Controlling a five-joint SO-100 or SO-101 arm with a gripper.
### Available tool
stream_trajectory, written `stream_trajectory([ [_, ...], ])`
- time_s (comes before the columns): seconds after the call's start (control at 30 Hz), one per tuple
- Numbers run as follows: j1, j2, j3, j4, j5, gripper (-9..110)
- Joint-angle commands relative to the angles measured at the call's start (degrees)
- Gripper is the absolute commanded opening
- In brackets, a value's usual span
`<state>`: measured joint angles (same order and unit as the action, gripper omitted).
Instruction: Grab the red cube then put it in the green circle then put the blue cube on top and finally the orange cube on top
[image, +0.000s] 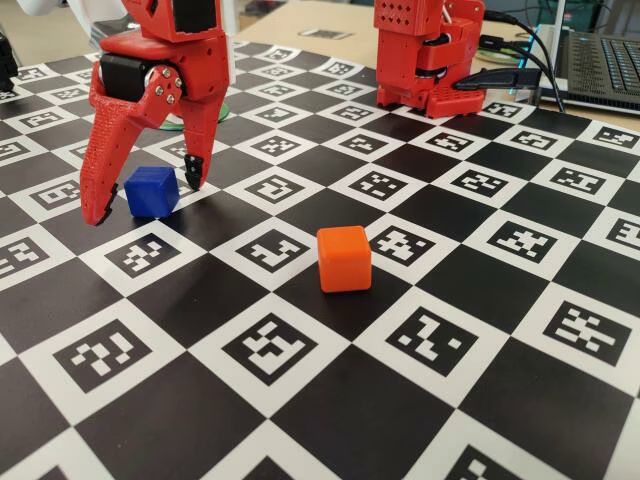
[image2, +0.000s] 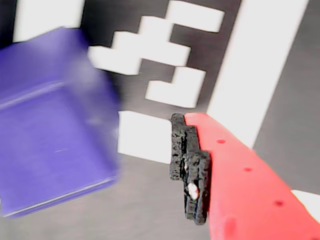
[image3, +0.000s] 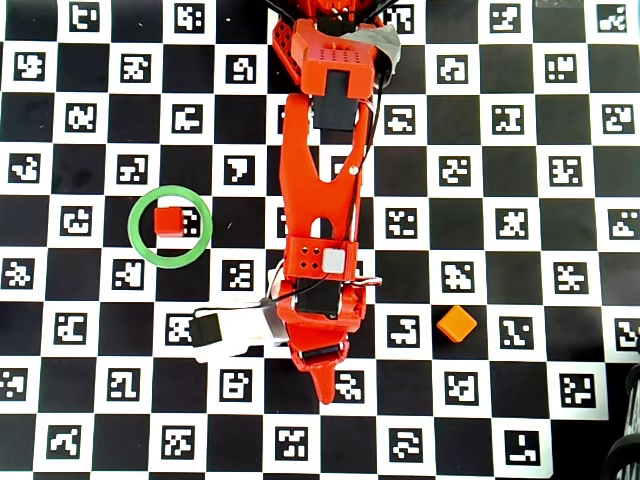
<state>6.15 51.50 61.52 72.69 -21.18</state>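
Covering the whole table, a checkerboard mat (image: 330, 410) of black squares and white squares with printed black markers is seen in the fixed view and in the overhead view. The red arm (image3: 322, 200) is stretched across this mat; in the overhead view it reaches from its base at the top edge down toward the bottom of the picture. A second red block with cables (image: 430, 55) is placed at the far side of the mat in the fixed view, and a laptop (image: 605, 60) is partly seen at the right edge behind it.

The gripper (image: 143, 200) is held low over the mat at the left of the fixed view, and its two fingers are spread wide apart, so nothing is gripped. The blue cube (image: 152, 191) is found between these fingers, resting on the mat. In the wrist view the same cube is seen large and blurred at the left, and one red finger with a black pad (image2: 190, 167) is seen at the right, clearly apart from the cube.

The green circle (image3: 137, 238) lies left of the arm in the overhead view. The red cube (image3: 168, 220) is placed inside it, toward the upper side of the ring. The orange cube (image: 344, 258) stands alone on the mat, well apart from the gripper, to the right of the blue cube in the fixed view.
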Motion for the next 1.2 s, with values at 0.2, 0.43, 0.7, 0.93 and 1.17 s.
stream_trajectory([
  [0.2, 0.5, 2.3, -7.2, 0.1, -5.7, 53],
  [0.43, 0.2, 2.4, -6.1, -0.6, -12.4, 52],
  [0.7, 0.4, 2.1, -4.5, -2.6, -18.1, 52],
  [0.93, 0.8, 1.8, -1.3, -4.4, -19.9, 51],
  [1.17, 0.8, 2.0, 0.5, -5.4, -19.6, 49],
])
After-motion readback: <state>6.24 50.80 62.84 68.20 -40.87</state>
